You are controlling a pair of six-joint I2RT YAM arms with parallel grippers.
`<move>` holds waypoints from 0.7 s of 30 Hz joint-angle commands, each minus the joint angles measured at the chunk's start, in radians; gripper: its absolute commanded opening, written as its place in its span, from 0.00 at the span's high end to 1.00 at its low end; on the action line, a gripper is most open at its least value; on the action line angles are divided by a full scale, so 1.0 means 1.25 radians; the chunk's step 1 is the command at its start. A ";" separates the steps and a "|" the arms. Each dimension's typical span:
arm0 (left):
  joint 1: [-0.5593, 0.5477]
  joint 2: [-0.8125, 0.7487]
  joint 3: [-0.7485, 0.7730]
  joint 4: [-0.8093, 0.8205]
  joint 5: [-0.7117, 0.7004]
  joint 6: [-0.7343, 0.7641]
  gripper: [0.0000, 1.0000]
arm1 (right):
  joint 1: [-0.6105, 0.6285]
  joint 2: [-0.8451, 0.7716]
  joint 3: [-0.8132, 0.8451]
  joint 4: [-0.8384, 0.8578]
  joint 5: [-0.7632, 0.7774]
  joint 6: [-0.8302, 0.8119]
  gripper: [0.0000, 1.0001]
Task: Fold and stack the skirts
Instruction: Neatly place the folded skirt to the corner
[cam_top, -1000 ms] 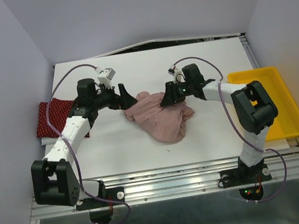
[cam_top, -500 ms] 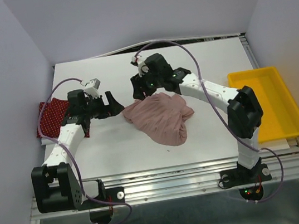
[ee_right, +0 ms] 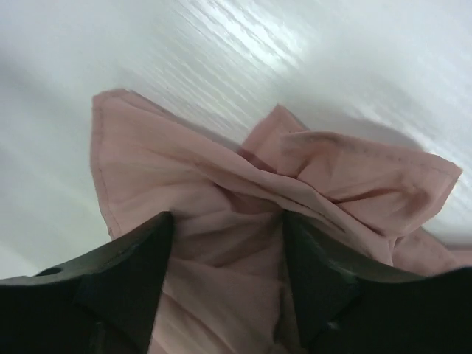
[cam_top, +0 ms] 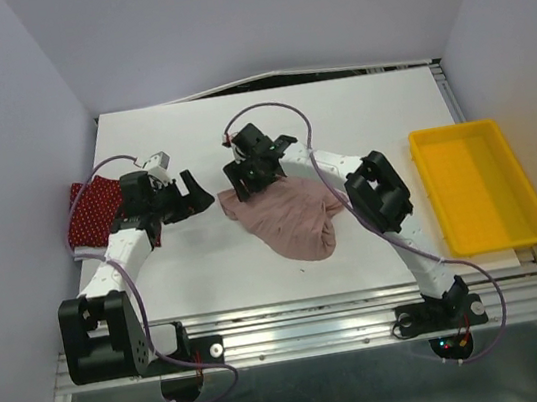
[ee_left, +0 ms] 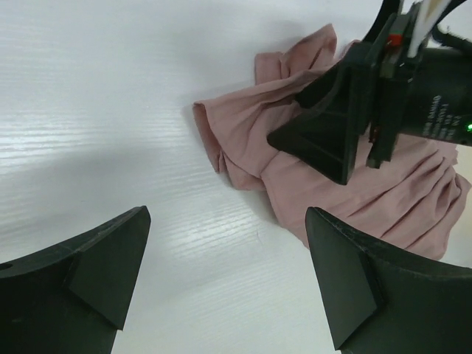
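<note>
Pink ruffled skirt (cam_top: 292,220) lies crumpled at the middle of the bench (cam_top: 366,106), bunched and not yet flat; the dark red polka-dot skirt (cam_top: 93,209) sits at the left edge, partly hidden behind my left arm, so I cannot say how neatly it lies. My right pincer (cam_top: 249,184) is down over the far left corner of the pink cloth, its fingers (ee_right: 125,273) standing apart with a gathered ridge of fabric between them, spread and pinching nothing as far as I can see. My left pincer (cam_top: 196,191) hangs just beside that same corner, above bare bench, spread wide and empty. I judge the step in hand to be laying out the pink skirt before any fold, so little of the task looks done. The next move calls for a firm pinch on a hem corner with each pincer, then drawing the cloth taut and flat. The yellow tray (cam_top: 479,190) at the right edge plays no part.
</note>
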 commanded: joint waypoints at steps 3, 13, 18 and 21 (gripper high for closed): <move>-0.017 -0.023 -0.030 0.050 -0.023 0.008 0.01 | 0.003 0.068 0.064 -0.039 0.009 0.022 0.51; -0.018 0.163 -0.063 0.141 0.182 0.057 0.02 | -0.028 -0.068 -0.058 0.101 -0.170 0.045 0.99; -0.037 0.193 -0.113 0.310 0.236 -0.046 0.01 | -0.054 -0.129 -0.118 0.155 -0.286 0.067 0.99; -0.070 0.249 -0.121 0.396 0.284 -0.086 0.01 | -0.062 -0.147 -0.150 0.191 -0.343 0.088 0.99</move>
